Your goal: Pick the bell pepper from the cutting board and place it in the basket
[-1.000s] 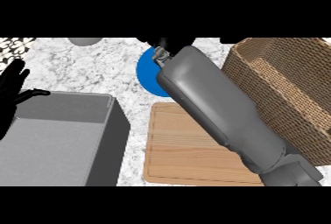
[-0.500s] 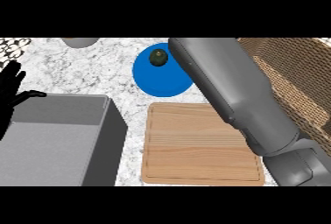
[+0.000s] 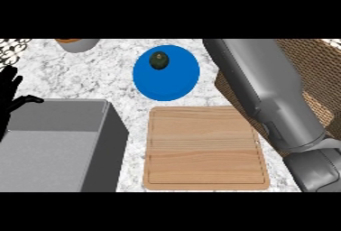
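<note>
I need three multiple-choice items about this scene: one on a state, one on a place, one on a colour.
1. The cutting board is: A bare; B bearing a knife; C turned over.
2. The small dark green thing lies: A on the cutting board; B on the plate; C on a towel.
3. The plate is: A red; B blue; C white.
Answers: 1 A, only bare wood shows; 2 B, blue surrounds it; 3 B, its face is blue.

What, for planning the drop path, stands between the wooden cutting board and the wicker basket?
Only the robot's grey right forearm, lying across the left side of the brown wicker basket, beside the light wooden cutting board.
</note>
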Available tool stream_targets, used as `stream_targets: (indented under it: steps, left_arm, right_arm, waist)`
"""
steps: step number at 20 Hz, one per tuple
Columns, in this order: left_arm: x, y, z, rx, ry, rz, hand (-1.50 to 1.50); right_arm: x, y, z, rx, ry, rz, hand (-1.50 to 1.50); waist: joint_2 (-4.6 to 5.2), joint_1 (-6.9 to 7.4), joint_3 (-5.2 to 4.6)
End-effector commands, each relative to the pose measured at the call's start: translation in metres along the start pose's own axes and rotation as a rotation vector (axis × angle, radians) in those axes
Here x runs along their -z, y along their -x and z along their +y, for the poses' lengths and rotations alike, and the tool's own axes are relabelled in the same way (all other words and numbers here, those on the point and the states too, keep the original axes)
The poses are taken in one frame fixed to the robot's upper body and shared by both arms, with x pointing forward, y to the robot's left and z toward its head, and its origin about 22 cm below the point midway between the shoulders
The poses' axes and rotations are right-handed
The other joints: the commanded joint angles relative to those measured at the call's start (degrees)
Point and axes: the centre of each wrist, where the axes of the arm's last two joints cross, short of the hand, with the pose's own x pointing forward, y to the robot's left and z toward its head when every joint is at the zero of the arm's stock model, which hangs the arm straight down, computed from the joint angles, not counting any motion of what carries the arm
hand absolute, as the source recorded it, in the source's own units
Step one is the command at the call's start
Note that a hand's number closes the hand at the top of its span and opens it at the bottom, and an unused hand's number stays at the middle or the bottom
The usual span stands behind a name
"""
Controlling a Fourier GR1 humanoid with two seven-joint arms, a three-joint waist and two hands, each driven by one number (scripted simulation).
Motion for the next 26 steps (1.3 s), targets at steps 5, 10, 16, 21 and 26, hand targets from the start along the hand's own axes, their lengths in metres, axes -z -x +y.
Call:
stream_targets:
  steps: [5,10,16,21,26]
  left_arm:
    - [-0.012,0.039,-0.030,-0.050,0.054,0.148,0.00]
    - [-0.019,0.044,-0.027,-0.064,0.068,0.148,0.00]
    - [-0.014,0.037,-0.016,-0.041,0.056,0.144,0.00]
    - [-0.012,0.042,-0.039,-0.056,0.074,0.142,0.00]
    - [0.003,0.032,-0.030,-0.043,0.072,0.145,0.00]
  right_arm:
    - [0.014,0.046,0.021,-0.058,-0.003,0.185,1.50]
    - [0.024,0.080,0.028,-0.012,0.004,0.222,1.50]
    - [0.042,0.127,0.030,0.048,0.130,0.353,-1.50]
    - [0.033,0.147,0.041,-0.015,0.082,0.308,-1.50]
    - [0.033,0.145,0.029,0.091,0.116,0.263,-1.50]
  waist:
    - [0.59,-1.62,-1.79]
    - [0.47,-0.88,-1.78]
    - [0.70,-1.88,-1.78]
    - [1.01,-1.16,-1.80]
    - [0.96,-1.06,-1.80]
